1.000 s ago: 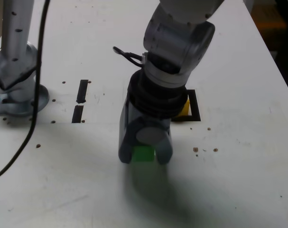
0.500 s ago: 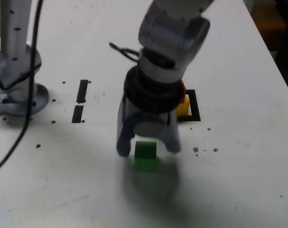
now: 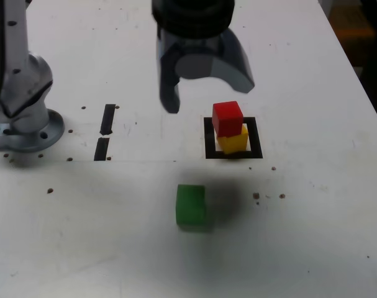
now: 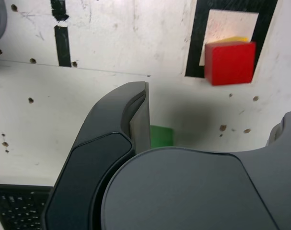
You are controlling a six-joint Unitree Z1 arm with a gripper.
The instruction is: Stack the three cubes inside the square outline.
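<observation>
- The grey metal pincer [image 3: 205, 99] hung wide open, empty, above the white counter [image 3: 312, 217].
- Inside the black-bordered square outline [image 3: 255, 138], the matte red cube [image 3: 228, 119] sat on the yellow one [image 3: 234, 141].
- The matte green cube [image 3: 190, 205] lay outside, let go by the pincer, which had since risen away.

Grey gripper [image 3: 207, 96], rounded black collar [image 3: 193, 15]

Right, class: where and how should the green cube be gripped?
Probably best by two opposite upright sides of the green cube, coming straight down from above: it sits flat on the table, its sides look flat and parallel, and nothing stands against it.
</observation>
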